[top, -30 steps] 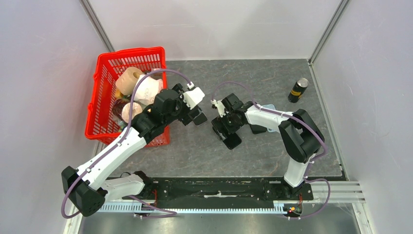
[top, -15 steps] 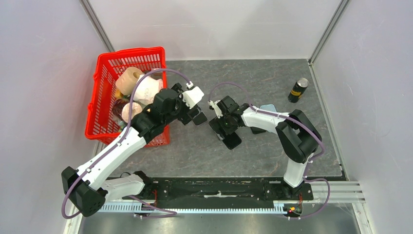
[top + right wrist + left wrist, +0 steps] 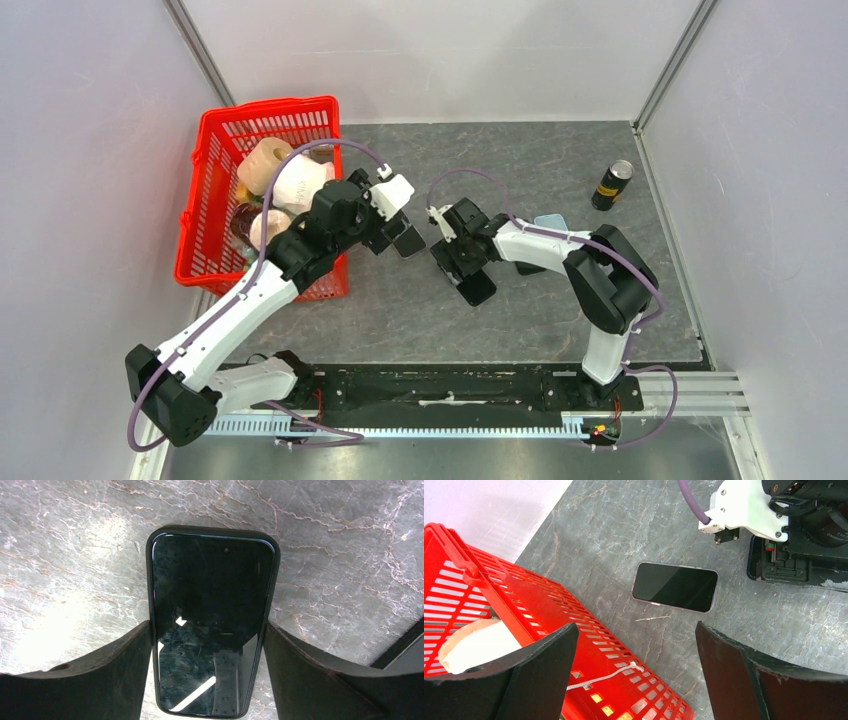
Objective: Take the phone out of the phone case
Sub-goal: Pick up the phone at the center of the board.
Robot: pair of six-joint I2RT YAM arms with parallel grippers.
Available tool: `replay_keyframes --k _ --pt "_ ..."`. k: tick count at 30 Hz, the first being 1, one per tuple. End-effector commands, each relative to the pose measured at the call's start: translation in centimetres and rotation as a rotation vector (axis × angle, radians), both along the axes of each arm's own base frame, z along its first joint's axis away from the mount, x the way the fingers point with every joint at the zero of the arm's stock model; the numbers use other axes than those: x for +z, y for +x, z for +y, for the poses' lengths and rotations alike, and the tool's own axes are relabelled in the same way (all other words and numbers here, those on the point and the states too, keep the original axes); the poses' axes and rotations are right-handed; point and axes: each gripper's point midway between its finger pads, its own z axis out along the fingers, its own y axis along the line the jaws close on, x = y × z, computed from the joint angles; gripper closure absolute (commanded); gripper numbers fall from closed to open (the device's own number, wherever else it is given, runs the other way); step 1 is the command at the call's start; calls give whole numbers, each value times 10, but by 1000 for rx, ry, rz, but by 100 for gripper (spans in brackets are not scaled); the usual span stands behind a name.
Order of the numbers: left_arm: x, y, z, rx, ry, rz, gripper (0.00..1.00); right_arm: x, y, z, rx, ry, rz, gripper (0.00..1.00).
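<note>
In the right wrist view a dark phone [image 3: 212,605] sits in a black phone case [image 3: 149,570], lying flat on the grey stone table. My right gripper [image 3: 207,627] straddles its near end, one finger pressed against each long side of the case. From above, that cased phone [image 3: 478,288] sticks out below the right gripper [image 3: 462,262]. My left gripper [image 3: 636,630] hangs open and empty above the table beside the basket; from above the left gripper [image 3: 400,237] is left of the right one. A second dark phone [image 3: 675,586] with a silvery edge lies flat ahead of it.
A red plastic basket [image 3: 205,225] holding paper rolls stands at the left, its corner [image 3: 589,645] under my left fingers. A dark can [image 3: 612,184] stands at the back right. A pale blue item [image 3: 548,221] lies behind the right forearm. White walls enclose the table.
My right gripper slid a little to the left and its fingers closed in onto the sides of the case. The left wrist shifted slightly left, its fingers still spread.
</note>
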Motion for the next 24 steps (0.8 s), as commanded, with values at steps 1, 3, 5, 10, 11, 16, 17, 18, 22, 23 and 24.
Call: replay_keyframes --k 1,3,5,10,11,16,17,18,22,23,24 --pt "13 0 1 17 -55 -25 6 -29 -23 -10 5 -45 113 29" --pt "12 1 1 18 -58 -23 6 -24 -20 -10 15 -52 94 43" --pt "11 1 0 19 -63 -23 6 -16 -14 -11 20 -52 61 54" --pt "9 2 -1 20 -76 -19 6 9 -6 -8 58 -24 -10 72" --pt "10 2 -1 21 -82 -21 6 15 -4 -8 63 -15 -26 76" --pt "17 5 -1 33 -112 -26 6 39 5 -9 73 0 -107 94" --pt "18 5 -1 37 -119 -26 6 42 5 -9 78 9 -113 95" --pt "19 6 0 38 -130 -23 6 46 5 -8 83 17 -121 96" --pt "24 6 -1 38 -184 3 6 70 9 -7 105 48 -171 99" --pt "25 6 -1 33 -202 17 6 80 11 -6 113 56 -192 100" --pt "27 6 -4 20 -226 34 6 90 12 -6 121 64 -213 100"
